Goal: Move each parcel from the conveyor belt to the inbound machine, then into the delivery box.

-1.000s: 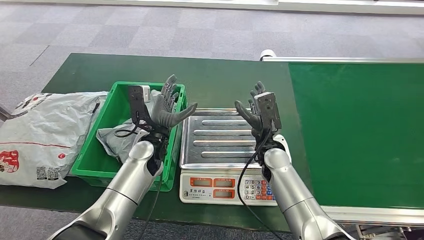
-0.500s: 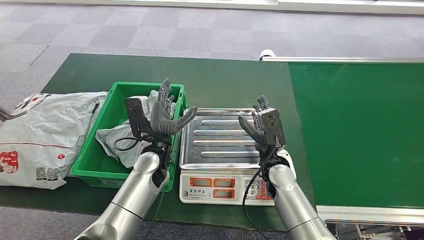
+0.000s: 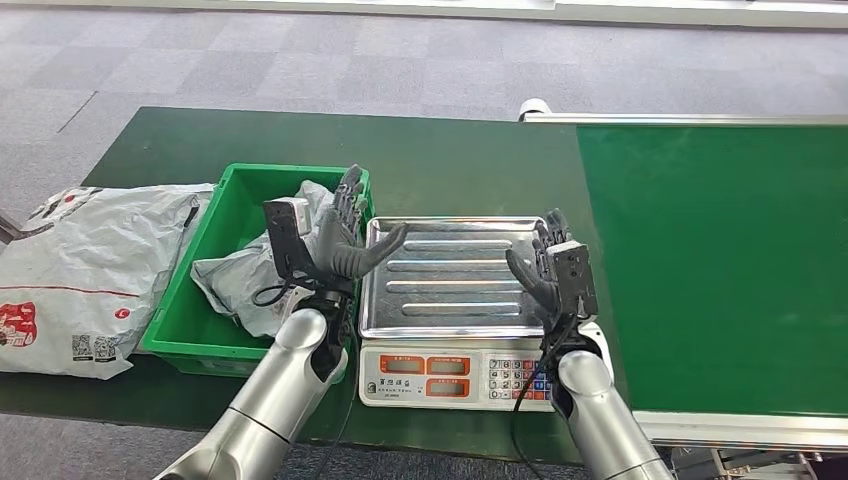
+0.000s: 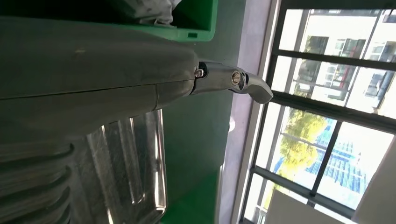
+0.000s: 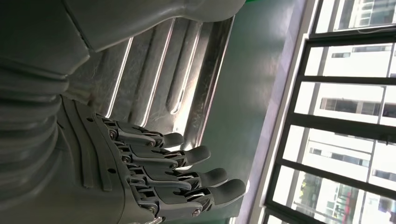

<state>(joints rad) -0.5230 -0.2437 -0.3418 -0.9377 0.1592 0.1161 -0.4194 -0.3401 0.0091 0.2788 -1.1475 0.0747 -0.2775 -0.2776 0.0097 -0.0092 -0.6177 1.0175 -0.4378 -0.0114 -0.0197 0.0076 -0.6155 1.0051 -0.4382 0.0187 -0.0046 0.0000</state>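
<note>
A crumpled grey parcel point(image 3: 238, 282) lies inside the green delivery box point(image 3: 185, 322).

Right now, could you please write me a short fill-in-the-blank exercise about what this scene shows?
1. The grey parcel lies inside the ____ crate.
2. The left hand and the right hand are both ____, holding nothing.
3. The steel pan of the scale carries ____ parcels.
4. The crate stands to the ____ of the scale in the head view.

Missing words: green; open; no; left
</note>
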